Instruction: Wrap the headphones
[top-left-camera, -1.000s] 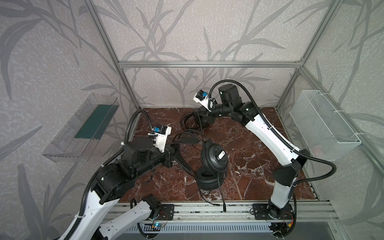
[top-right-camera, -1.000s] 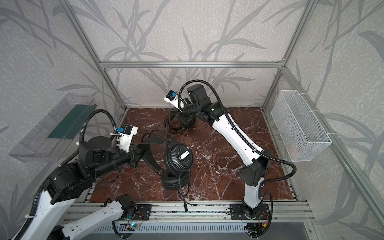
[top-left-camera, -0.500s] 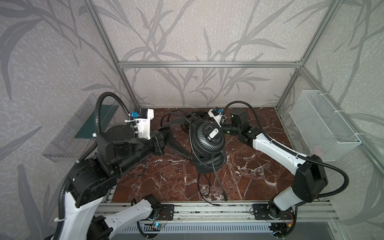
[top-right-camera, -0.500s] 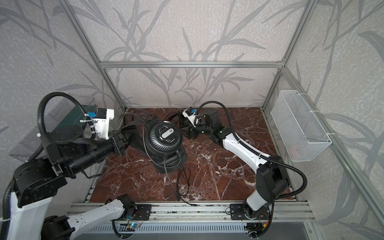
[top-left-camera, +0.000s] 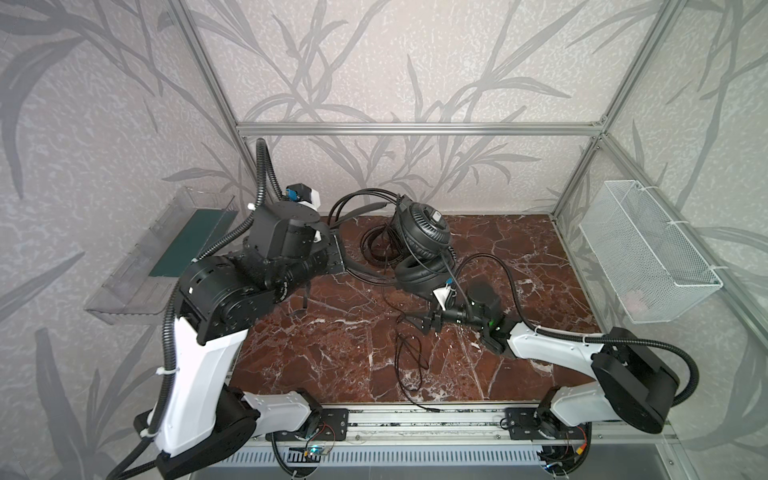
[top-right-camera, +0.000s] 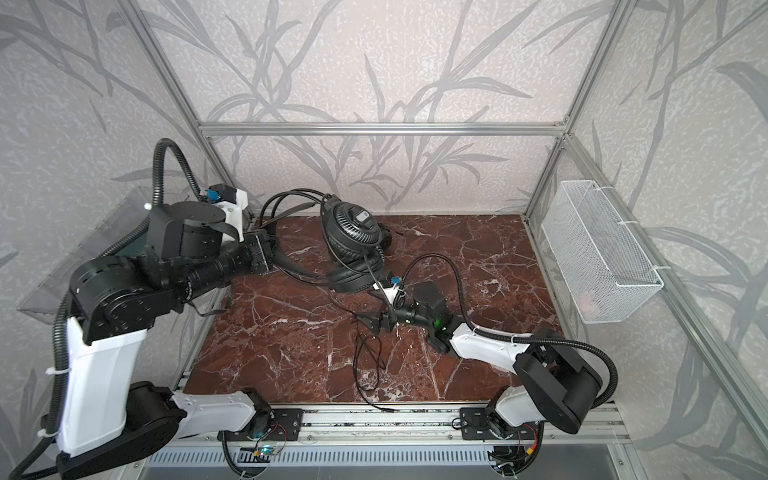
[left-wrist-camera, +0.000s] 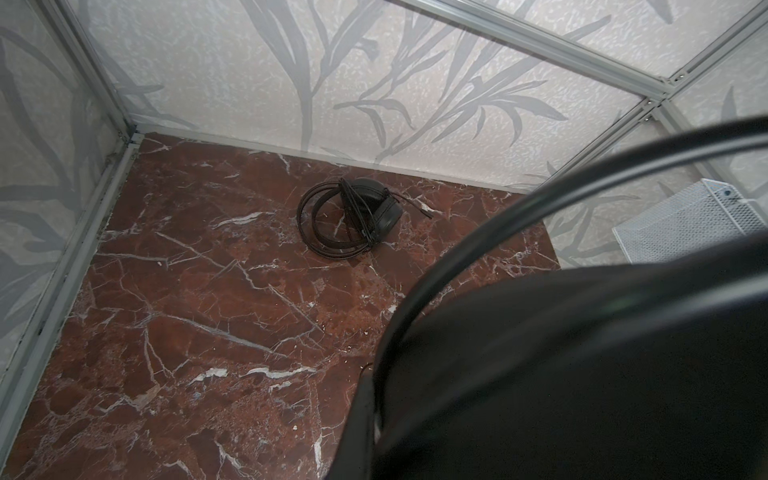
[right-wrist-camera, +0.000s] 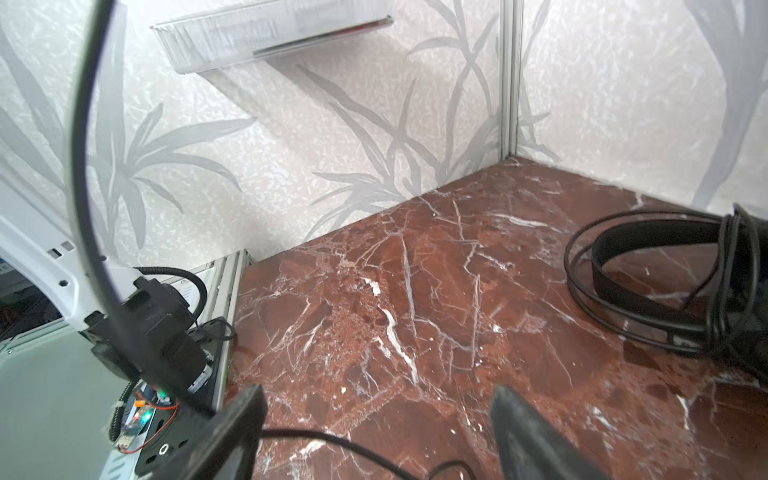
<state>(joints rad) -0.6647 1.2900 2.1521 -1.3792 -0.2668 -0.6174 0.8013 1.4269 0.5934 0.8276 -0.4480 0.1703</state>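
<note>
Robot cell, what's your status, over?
Left gripper shut on one headset. Right gripper open, low over its loose cable on the table. Second headset wrapped at back, out of the way.

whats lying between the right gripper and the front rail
Just loose loops of the thin headphone cable, between the right gripper and front rail; it shows in both top views.
</note>
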